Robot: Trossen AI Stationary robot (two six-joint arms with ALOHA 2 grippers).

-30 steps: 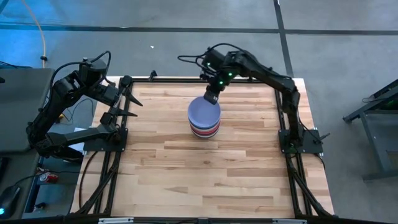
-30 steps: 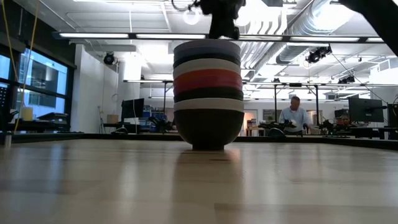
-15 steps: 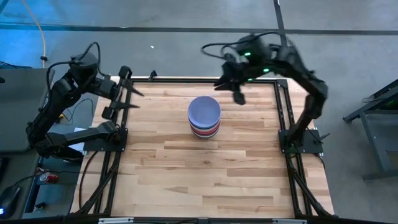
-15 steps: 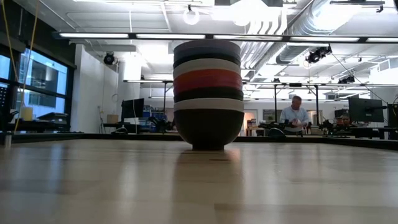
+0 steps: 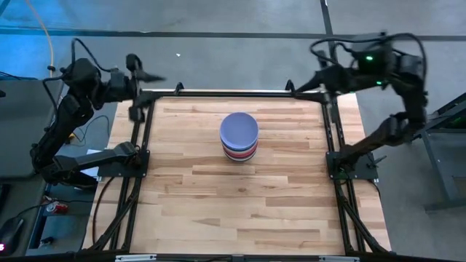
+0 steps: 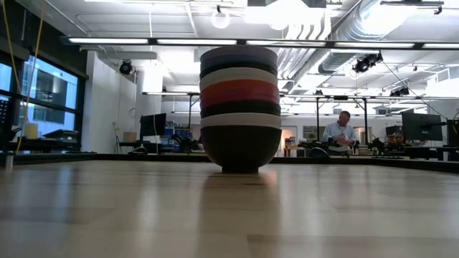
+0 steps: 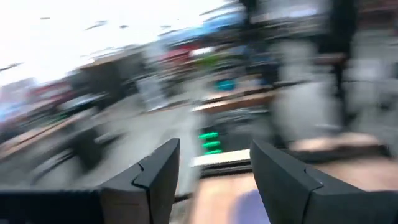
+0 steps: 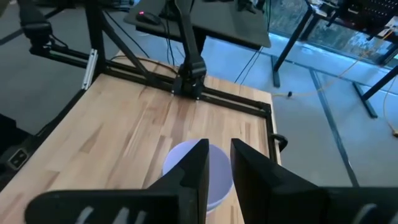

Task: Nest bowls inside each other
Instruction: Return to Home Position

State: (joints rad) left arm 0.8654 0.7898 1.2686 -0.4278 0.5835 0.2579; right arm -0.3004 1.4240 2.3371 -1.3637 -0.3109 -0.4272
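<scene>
The bowls stand nested in one stack (image 5: 239, 136) in the middle of the table, with the black bottom bowl (image 6: 240, 147) resting on the wood. A lavender bowl (image 5: 239, 129) is on top. Below it the low view shows black, white (image 6: 239, 77), red (image 6: 239, 93), black and white rims. My right gripper (image 5: 293, 87) hangs empty over the table's far right corner, its fingers a narrow gap apart (image 8: 219, 165). My left gripper (image 5: 149, 74) is open and empty (image 7: 214, 162), raised over the far left corner. Both are well away from the stack.
A black metal frame (image 5: 233, 92) runs along the table's far, left and right edges. Bare wood (image 5: 240, 211) lies around the stack on all sides. A person (image 6: 339, 132) sits far back in the room beyond the table.
My right gripper has risen from the far rim of the top bowl and swung toward the table's far right corner. My left gripper has lifted and drawn back toward the far left corner. The stack has stayed where it was.
</scene>
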